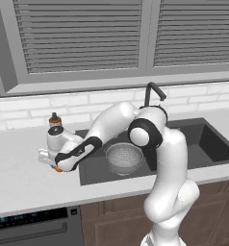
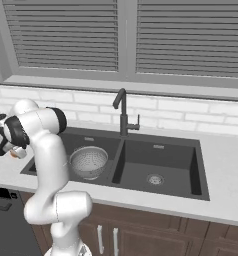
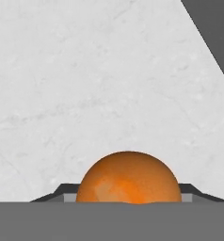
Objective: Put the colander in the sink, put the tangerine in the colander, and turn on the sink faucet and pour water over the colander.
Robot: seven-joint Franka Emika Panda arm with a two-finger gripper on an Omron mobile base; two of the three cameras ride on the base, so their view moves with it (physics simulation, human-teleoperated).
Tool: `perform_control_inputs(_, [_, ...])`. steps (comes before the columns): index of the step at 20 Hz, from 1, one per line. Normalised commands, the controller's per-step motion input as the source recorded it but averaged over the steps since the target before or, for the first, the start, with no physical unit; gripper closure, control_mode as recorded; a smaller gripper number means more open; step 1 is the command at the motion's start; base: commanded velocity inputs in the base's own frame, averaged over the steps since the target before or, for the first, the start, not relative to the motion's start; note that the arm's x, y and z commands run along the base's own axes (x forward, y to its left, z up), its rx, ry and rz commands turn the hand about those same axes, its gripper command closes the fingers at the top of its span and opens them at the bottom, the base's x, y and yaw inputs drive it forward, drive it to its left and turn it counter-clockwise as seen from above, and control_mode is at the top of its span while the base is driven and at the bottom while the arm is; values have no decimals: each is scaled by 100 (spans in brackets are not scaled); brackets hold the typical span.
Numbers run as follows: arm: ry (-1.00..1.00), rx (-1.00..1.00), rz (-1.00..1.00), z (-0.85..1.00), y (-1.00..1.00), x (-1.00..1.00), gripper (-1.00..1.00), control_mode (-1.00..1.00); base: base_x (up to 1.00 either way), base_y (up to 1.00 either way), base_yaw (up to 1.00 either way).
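One tangerine (image 3: 128, 178) sits on the pale counter (image 3: 85, 84) left of the sink (image 2: 161, 165), between the gripper (image 1: 55, 165) fingers; the dark finger tips (image 3: 62, 190) flank it on both sides, but whether they press it or stand just off its skin I cannot tell. Judged small, light, round and smooth, apt to roll or squirt out; best pinched across its widest middle, gently, since the peel would give. Colander (image 1: 124, 158) already rests in the left basin, below the sink faucet (image 2: 122, 114).
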Motion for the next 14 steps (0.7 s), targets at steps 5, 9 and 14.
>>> perform_control_inputs(5, [0,0,0,4,-48,-1,100,-100,0,0,0])
perform_control_inputs(9, [0,0,0,29,-77,-16,100,-100,0,0,0])
perform_control_inputs(14, [0,0,0,28,-90,-16,100,-100,0,0,0])
